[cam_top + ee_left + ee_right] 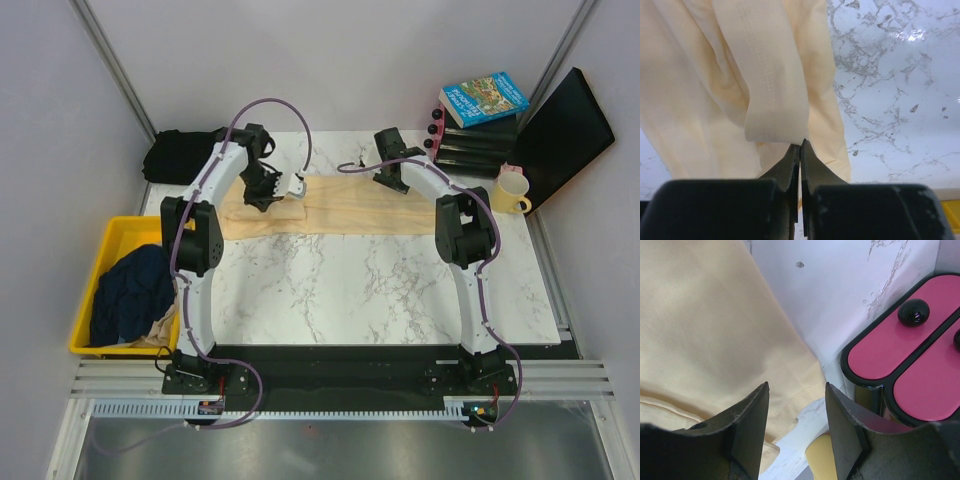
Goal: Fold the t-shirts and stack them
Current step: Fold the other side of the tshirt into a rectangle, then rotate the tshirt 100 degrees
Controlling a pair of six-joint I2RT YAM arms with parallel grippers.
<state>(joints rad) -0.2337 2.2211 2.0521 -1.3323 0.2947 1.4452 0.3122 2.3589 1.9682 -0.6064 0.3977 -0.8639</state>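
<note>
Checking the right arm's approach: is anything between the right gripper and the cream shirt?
Nothing visible does. The right gripper hangs open directly over the edge of the cream shirt, with no object between them. The pink-lidded boxes sit off to one side, outside that path.

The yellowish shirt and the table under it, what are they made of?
The cream-yellow shirt looks like soft matte cloth, probably cotton: it drapes in folds and has a stitched hem. The table looks like glossy white marble with grey veins, though it could be printed laminate.
</note>
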